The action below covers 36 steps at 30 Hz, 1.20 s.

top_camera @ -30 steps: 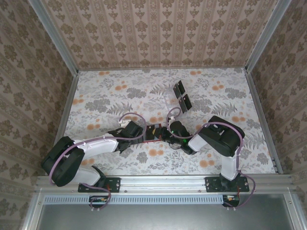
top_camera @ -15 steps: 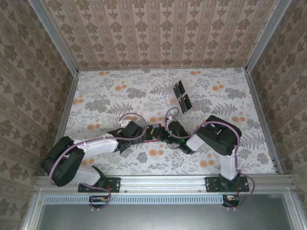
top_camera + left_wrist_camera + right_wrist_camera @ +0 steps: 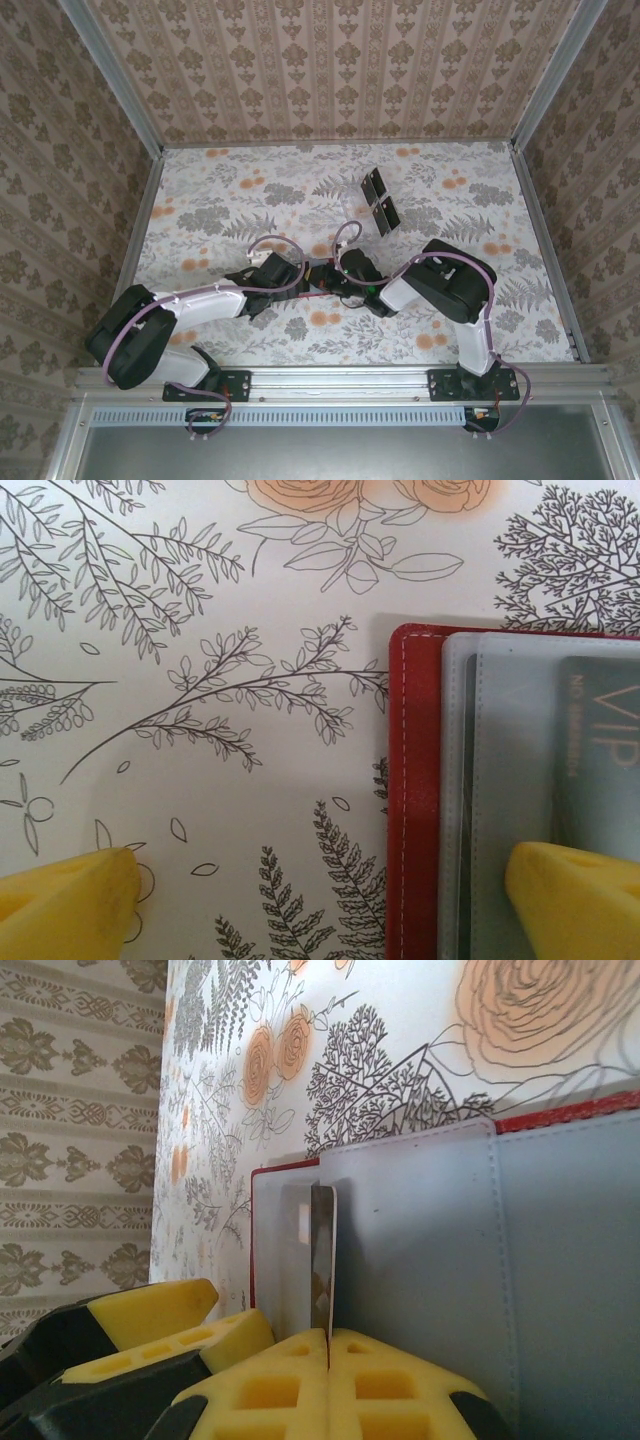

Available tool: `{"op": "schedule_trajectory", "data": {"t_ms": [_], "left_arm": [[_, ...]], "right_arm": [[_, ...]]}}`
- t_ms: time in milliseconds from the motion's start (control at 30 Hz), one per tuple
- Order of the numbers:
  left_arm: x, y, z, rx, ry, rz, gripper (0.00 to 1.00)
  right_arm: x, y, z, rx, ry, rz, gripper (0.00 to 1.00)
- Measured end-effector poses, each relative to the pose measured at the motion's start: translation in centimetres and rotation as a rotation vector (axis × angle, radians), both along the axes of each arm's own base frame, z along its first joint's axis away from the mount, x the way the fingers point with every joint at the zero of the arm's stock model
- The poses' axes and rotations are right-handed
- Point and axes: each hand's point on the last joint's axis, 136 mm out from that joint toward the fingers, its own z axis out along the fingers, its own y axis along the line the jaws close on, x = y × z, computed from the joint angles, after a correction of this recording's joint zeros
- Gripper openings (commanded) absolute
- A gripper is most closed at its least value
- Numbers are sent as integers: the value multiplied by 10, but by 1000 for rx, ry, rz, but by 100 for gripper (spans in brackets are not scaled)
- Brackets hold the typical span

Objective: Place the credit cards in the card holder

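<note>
The red card holder [image 3: 412, 800] lies open on the floral table, its grey inner sleeves [image 3: 500, 760] facing up. A dark card marked VIP [image 3: 600, 745] shows among those sleeves. My left gripper [image 3: 320, 910] is open, one yellow fingertip [image 3: 70, 900] over the table and the other [image 3: 575, 895] over the holder's inside. My right gripper [image 3: 328, 1338] is shut on a thin black credit card [image 3: 322, 1255], held edge-on against the holder's grey sleeve [image 3: 430, 1230] near its red rim [image 3: 280, 1168]. In the top view both grippers, left [image 3: 312, 275] and right [image 3: 347, 270], meet mid-table.
Two more black cards [image 3: 372, 184] [image 3: 385, 212] lie on a clear plastic sheet [image 3: 355, 210] behind the grippers. The left gripper's yellow finger [image 3: 150, 1320] sits close beside the right one. Patterned walls [image 3: 330, 70] enclose the table on three sides.
The right gripper has moved left with the card, closer to the left gripper and over the holder. The left arm has stayed still.
</note>
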Motion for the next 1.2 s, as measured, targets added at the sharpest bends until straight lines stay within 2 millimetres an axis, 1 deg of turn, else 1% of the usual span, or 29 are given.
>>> {"op": "schedule_trajectory", "data": {"t_ms": [33, 67, 100, 133, 167, 200, 233, 300, 433, 533, 567, 667, 800, 867, 967, 1100, 1200], "left_arm": [[0, 0, 0, 1, -1, 1, 100], [0, 1, 0, 2, -2, 2, 100], [0, 1, 1, 3, -3, 2, 100], [-1, 2, 2, 7, -1, 3, 100], [-2, 3, 2, 9, 1, 3, 100], [-3, 4, 2, 12, 5, 3, 100], [-4, 6, 3, 16, 8, 3, 100], [-7, 9, 5, 23, 16, 5, 100], [-9, 20, 12, 22, 20, 28, 100], [-8, 27, 18, 12, 14, 52, 100], [-8, 30, 20, 10, 13, 60, 100], [-7, 36, 21, 10, 20, 79, 100], [-7, 42, 19, 14, 31, 96, 100], [-9, 45, 17, 21, 40, 101, 100], [-12, 49, 13, 36, 60, 108, 100], [-15, 56, 5, 63, 92, 122, 100], [-17, 59, 0, 80, 114, 128, 100]], "right_arm": [[0, 1, 0, -2, 3, 3, 0], [0, 2, -1, -7, 7, 5, 6], [0, 2, -1, -10, 9, 10, 14], [0, 4, 0, -12, 11, 16, 25], [0, 5, 4, -7, 7, 26, 32], [-1, 8, 9, -13, -2, 40, 38], [-3, 9, 12, -20, -2, 52, 42], [-6, 9, 15, -50, 4, 72, 46], [-10, 2, 17, -137, 24, 100, 49], [-12, -5, 23, -205, 31, 122, 48], [-11, -7, 26, -227, 30, 129, 46], [-7, -6, 37, -283, 18, 156, 37], [-1, -4, 48, -355, 5, 187, 16], [1, -3, 49, -384, 0, 201, 10], [3, -3, 41, -429, 10, 220, 6], [1, -5, 18, -488, 53, 242, 4], [0, -7, 6, -519, 76, 254, 3]]}}
